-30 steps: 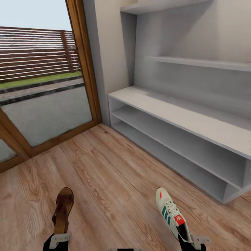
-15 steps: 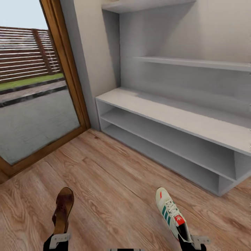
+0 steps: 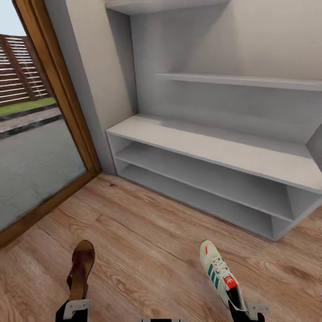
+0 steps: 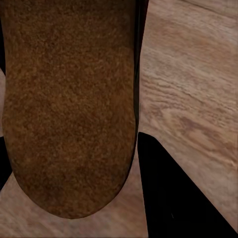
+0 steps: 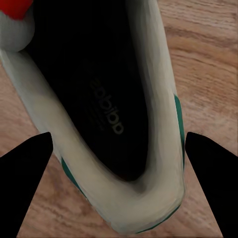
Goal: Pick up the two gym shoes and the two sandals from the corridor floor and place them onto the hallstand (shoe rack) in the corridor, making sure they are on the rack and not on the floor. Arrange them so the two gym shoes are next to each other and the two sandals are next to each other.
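You are carrying one sandal and one gym shoe toward the grey shoe rack.

Your left gripper (image 3: 74, 308) is closed on the heel of the brown sandal (image 3: 81, 269), held toe-forward above the wood floor (image 3: 147, 237). Your right gripper (image 3: 248, 309) is clamped on the heel of the white gym shoe (image 3: 220, 273), its fingers (image 5: 27, 173) on either side of the heel. Ahead to the right stands the shoe rack (image 3: 214, 152), near a glass door (image 3: 31, 134) on the left.

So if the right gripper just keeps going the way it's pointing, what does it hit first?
Likely nothing soon. The right gripper holds the gym shoe toe-forward over bare floor. Further along stands the hallstand, but depth is unclear.
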`<state>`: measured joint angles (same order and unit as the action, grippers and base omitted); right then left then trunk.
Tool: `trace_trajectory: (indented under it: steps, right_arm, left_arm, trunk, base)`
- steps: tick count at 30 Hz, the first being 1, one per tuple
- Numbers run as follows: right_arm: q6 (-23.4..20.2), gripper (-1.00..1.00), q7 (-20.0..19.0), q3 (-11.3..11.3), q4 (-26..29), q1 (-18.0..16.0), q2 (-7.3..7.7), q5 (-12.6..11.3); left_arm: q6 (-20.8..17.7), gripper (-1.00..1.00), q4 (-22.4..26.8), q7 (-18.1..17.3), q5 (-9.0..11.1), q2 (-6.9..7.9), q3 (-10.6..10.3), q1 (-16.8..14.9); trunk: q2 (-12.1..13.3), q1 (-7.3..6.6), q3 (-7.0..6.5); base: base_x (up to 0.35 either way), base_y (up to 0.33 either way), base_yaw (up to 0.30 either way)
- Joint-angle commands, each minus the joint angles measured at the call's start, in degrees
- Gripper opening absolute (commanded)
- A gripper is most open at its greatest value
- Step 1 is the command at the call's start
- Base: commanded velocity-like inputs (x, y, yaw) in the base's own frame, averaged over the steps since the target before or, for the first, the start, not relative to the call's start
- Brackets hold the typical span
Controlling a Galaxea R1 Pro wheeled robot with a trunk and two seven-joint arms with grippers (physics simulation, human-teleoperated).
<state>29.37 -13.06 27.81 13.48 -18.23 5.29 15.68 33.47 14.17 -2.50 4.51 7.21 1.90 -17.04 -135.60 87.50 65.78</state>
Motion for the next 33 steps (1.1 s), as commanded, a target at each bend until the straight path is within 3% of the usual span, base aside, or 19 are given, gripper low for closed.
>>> trace_trajectory:
  steps: [1,23,33]
  right_arm:
    - [0.20,-1.00,-0.30,0.50,-0.03,-0.05,-0.01,0.41]
    - [0.24,-1.00,-0.30,0.50,0.02,-0.05,-0.01,0.41]
    - [0.26,-1.00,-0.30,0.50,0.04,-0.05,-0.01,0.41]
  left_arm:
    - [0.10,-1.00,-0.02,-0.23,0.26,0.00,0.05,-0.01]
    - [0.11,-1.00,-0.02,-0.23,0.29,0.00,0.11,-0.01]
    - [0.11,-1.00,-0.02,-0.23,0.32,0.00,0.12,-0.01]
  trunk:
    - [-0.01,0.00,0.04]
    - [-0.01,0.00,-0.54]
    - [-0.01,0.00,-1.19]
  base:
    - [0.129,0.314,-0.300]
    - [0.108,0.316,-0.295]
    - [0.018,0.317,-0.204]
